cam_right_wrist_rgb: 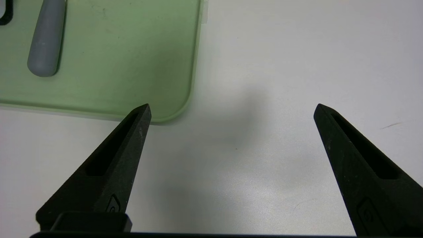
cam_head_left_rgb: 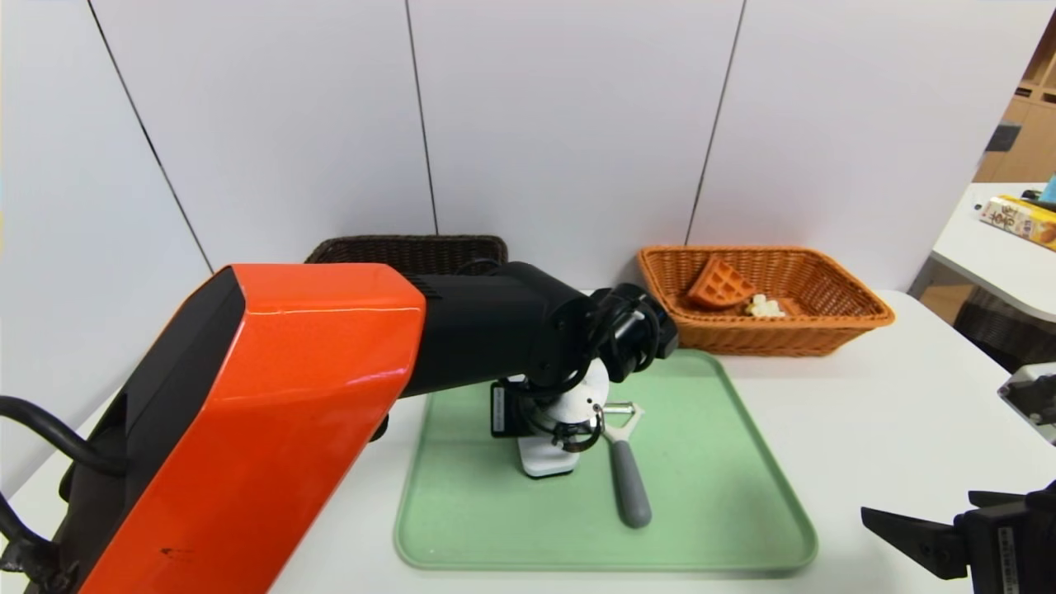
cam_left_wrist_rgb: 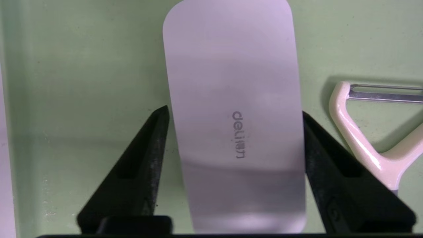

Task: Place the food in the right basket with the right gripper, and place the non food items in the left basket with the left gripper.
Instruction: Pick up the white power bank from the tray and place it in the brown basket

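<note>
Tray [cam_head_left_rgb: 606,568], green, taken as landmark: a white block [cam_left_wrist_rgb: 238,66] marked with grey lettering is lying flat on its left half, and a peeler [cam_head_left_rgb: 631,491] with a grey handle is laid beside the block, nearer the tray's middle. The left tool [cam_left_wrist_rgb: 235,109] is set low over the tray with its jaws apart, astride the block; one finger is seen against the block's side, the other just beside it, and a firm clamp is not shown. The right tool [cam_right_wrist_rgb: 232,104] is held idle over the table [cam_head_left_rgb: 850,412], off the tray's near right corner, its jaws wide apart and with nothing between them. Beyond the tray's far right corner is placed the right basket [cam_head_left_rgb: 751,337], in which a waffle [cam_head_left_rgb: 719,283] and a pale food piece [cam_head_left_rgb: 765,308] are contained; beyond its far left corner, the left basket [cam_head_left_rgb: 371,241] is partly hidden by the left arm [cam_head_left_rgb: 330,330].

Hazards, as judged: the block, slightly slanted between the fingers, may be twisted or pushed toward the peeler if one side is pressed first. Its smooth sides may be let slip if gripped too shallowly. The peeler may be nudged by the nearer finger, given the narrow space.
</note>
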Robot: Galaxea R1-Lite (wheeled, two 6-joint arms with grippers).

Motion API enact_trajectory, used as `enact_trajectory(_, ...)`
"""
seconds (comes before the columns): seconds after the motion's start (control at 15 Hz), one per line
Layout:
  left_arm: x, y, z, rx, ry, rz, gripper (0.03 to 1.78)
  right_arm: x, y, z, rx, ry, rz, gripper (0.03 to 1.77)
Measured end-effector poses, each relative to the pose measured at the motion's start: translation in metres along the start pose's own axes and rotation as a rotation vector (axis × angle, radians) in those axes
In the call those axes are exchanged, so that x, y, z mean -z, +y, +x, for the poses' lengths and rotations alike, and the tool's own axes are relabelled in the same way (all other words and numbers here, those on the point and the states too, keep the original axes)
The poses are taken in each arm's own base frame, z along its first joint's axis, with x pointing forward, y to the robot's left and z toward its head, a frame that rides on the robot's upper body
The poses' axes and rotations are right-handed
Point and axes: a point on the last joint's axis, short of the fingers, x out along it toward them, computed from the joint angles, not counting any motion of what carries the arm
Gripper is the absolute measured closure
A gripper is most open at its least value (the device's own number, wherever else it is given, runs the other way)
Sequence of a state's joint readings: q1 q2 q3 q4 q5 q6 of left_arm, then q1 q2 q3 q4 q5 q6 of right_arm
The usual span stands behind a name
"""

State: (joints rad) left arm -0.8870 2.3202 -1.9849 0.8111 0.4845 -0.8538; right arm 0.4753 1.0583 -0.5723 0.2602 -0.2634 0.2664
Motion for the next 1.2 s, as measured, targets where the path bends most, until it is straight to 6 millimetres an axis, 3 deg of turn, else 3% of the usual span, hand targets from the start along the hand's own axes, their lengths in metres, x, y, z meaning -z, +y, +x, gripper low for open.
enact_trajectory(0.13, 0.000, 0.000, 0.000, 0.000, 0.000, 0.000, 0.79, 0.000, 0.000, 0.000, 0.000, -0.001, 0.001, 0.10)
enact_trajectory(0.47, 0.000, 0.000, -0.002, -0.002, -0.006, 0.008, 0.80, 0.001, 0.000, 0.001, 0.000, 0.004, 0.000, 0.10)
enact_trajectory(0.6, -0.004, 0.004, -0.013, 0.000, -0.025, 0.038, 0.80, 0.002, 0.000, 0.001, 0.000, 0.007, -0.001, 0.10)
enact_trajectory(0.8, -0.018, 0.014, -0.050, 0.047, -0.099, 0.133, 0.81, 0.003, -0.001, 0.002, 0.001, 0.011, -0.001, 0.10)
enact_trajectory(1.2, -0.054, 0.053, -0.148, 0.143, -0.371, 0.406, 0.81, 0.004, -0.001, 0.002, -0.002, 0.014, -0.002, 0.10)
